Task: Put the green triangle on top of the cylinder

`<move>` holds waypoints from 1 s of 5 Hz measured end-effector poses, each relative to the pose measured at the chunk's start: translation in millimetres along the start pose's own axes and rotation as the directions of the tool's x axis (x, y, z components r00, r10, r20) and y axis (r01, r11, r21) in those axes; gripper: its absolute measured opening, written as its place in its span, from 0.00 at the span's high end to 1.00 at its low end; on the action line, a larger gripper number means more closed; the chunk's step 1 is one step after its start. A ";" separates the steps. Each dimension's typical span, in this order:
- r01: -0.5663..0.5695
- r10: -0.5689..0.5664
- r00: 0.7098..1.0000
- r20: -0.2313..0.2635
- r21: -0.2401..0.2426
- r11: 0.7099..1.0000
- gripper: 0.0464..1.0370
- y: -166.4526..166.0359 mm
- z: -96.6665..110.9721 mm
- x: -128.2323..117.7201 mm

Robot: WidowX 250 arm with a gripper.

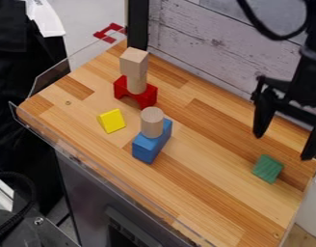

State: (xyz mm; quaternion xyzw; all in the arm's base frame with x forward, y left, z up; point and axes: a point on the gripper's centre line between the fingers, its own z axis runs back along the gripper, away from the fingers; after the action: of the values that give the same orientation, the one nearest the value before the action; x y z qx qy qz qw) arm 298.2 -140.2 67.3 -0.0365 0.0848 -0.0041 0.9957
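A pale wooden cylinder (152,123) is standing on a blue rectangular block (146,148); rightward, a green triangular block (268,169) is lying on the wooden tabletop (209,176). The black two-finger gripper (283,146) is hanging fingers-down, its jaws standing wide apart.

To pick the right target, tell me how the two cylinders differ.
The front cylinder stands on a blue block, the rear cylinder on a red arch. The front cylinder's top is bare; the rear cylinder carries a wooden block. Both are upright, plain wood.
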 end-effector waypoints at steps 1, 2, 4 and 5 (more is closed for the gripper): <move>-0.009 0.009 1.000 0.004 -0.012 1.000 0.04 1.3 -5.4 3.2; -0.008 0.008 1.000 -0.029 -0.006 1.000 0.04 2.4 -16.5 3.3; -0.002 0.001 0.998 -0.055 -0.021 1.000 0.04 -2.0 -27.3 8.8; -0.003 0.001 0.997 -0.078 -0.031 1.000 0.04 -2.9 -35.3 10.1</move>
State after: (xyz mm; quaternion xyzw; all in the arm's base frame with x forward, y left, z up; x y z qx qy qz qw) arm 302.3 -145.9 31.1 -0.0515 0.1236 -0.0033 0.9910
